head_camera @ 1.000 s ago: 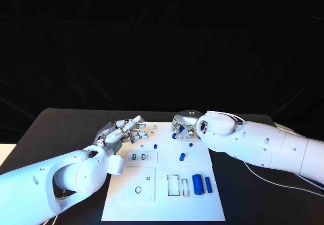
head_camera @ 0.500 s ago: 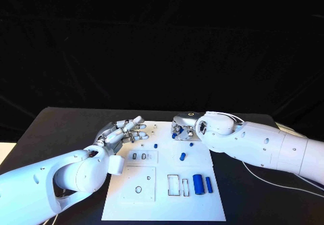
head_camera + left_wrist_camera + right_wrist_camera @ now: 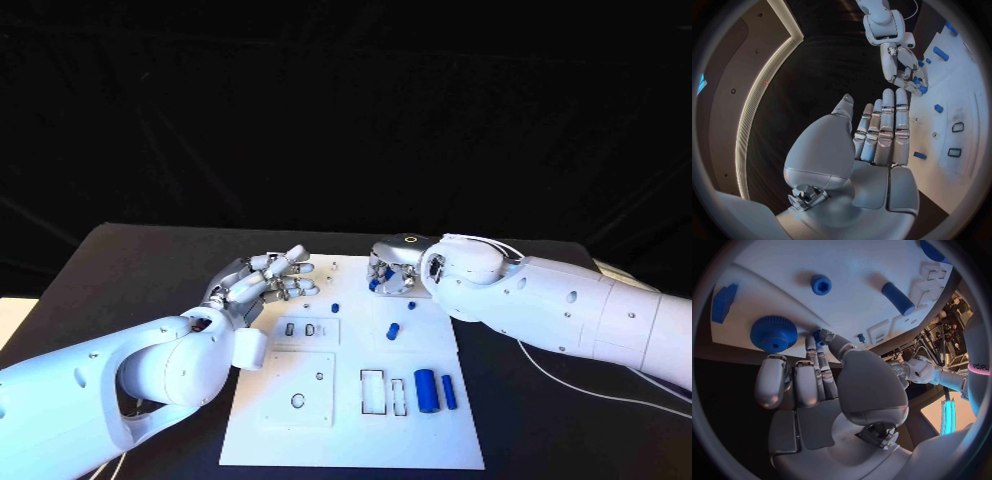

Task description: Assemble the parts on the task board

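The white task board [image 3: 346, 430] lies in the middle of the black table. My right hand [image 3: 392, 272] hovers over its far edge and pinches a small blue part [image 3: 817, 334] between thumb and finger, just beside a blue gear [image 3: 773, 333]. A blue nut [image 3: 821, 284] and a blue cylinder [image 3: 897, 298] lie further along the board. My left hand [image 3: 268, 282] hangs over the board's far left edge with straight fingers [image 3: 886, 130] and holds nothing. The right hand [image 3: 907, 72] also shows in the left wrist view, with blue between its fingertips.
Loose on the board lie a short blue cylinder [image 3: 391, 331], two small blue pieces [image 3: 333, 309] [image 3: 410, 306], a thick blue cylinder [image 3: 427, 390] and a thin one [image 3: 449, 391]. Rectangular slots [image 3: 372, 392] and a round hole [image 3: 297, 401] sit at the near half. A white cable [image 3: 577, 385] trails at the right.
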### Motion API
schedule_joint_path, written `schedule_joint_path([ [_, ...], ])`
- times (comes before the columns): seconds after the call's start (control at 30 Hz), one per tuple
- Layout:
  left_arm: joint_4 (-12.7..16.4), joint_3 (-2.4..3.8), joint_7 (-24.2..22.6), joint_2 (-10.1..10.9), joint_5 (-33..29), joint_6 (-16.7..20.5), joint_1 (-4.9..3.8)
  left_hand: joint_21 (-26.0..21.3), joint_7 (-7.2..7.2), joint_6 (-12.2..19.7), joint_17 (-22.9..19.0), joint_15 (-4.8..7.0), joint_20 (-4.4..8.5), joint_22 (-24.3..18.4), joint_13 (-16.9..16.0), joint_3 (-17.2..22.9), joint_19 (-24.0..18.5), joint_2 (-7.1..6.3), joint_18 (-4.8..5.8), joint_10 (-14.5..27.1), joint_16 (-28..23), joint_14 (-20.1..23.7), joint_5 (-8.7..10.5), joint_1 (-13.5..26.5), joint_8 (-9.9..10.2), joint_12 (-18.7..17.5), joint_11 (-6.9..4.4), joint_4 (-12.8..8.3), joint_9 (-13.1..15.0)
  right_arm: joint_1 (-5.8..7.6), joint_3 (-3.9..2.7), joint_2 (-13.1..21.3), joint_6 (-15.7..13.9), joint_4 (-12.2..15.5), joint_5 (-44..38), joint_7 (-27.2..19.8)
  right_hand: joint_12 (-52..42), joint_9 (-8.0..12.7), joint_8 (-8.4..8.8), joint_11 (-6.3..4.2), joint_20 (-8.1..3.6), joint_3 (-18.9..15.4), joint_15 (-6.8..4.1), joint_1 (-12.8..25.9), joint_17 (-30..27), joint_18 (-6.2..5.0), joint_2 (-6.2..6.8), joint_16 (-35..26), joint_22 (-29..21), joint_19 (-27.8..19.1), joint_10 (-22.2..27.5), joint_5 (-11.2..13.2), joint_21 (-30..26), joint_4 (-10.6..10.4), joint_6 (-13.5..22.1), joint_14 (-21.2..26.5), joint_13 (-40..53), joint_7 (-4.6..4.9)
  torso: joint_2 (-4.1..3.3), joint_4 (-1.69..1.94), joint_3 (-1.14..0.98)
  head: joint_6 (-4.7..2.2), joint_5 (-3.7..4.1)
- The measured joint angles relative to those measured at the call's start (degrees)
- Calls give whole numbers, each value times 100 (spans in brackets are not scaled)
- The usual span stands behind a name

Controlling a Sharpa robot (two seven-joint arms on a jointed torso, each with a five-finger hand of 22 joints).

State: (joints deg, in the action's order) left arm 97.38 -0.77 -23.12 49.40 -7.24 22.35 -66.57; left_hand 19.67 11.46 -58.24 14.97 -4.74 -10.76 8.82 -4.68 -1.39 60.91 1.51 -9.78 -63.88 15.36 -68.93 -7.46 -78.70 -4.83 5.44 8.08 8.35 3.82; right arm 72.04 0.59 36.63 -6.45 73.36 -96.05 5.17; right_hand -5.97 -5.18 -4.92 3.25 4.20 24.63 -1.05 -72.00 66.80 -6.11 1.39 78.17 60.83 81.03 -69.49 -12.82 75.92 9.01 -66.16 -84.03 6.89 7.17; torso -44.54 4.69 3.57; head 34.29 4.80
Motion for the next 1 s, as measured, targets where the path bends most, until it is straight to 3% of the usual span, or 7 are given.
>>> schedule_joint_path([
  [0.33,-21,0,15,15,-1,1,0,0,0,0,11,0,-20,0,0,0,21,0,0,0,0,0,0,0,0,-33,0,0,0,-8,-4,39,-621,69,419,4,-1,0,0,-1,22,-44,0,74,-4,-1,-73,0,6,-22,-1,55,0,-73,-5,0,6,4,-9,-5,1,-42,-46],
  [0.53,-29,0,15,12,-8,-5,-1,0,0,0,11,0,-20,-1,0,0,21,0,0,0,0,0,0,0,-1,-33,0,0,0,-6,-11,-146,-957,-137,595,64,22,1,0,0,22,-44,0,99,-4,-1,-62,0,9,-21,-1,56,0,-74,-4,0,0,4,-19,3,12,-114,-66],
  [0.73,-36,-1,16,4,-15,-14,0,0,0,0,10,0,-20,-1,0,0,21,0,0,0,0,0,0,0,-1,-33,0,0,1,-5,-13,-393,-1149,-353,687,131,22,0,0,0,22,-43,0,120,-10,-1,-55,-1,9,-22,-1,66,0,-75,-4,0,1,4,-32,12,14,-185,-94],
  [1.0,-37,-1,16,0,-22,-22,0,0,0,0,10,0,-20,-1,0,0,20,0,0,0,0,0,0,0,-1,-33,0,0,1,-5,-13,-649,-1273,-483,713,177,22,1,0,0,22,-29,1,120,-10,-2,-55,-1,9,-21,-1,77,0,-89,-2,0,1,2,-41,15,15,-194,-110],
])
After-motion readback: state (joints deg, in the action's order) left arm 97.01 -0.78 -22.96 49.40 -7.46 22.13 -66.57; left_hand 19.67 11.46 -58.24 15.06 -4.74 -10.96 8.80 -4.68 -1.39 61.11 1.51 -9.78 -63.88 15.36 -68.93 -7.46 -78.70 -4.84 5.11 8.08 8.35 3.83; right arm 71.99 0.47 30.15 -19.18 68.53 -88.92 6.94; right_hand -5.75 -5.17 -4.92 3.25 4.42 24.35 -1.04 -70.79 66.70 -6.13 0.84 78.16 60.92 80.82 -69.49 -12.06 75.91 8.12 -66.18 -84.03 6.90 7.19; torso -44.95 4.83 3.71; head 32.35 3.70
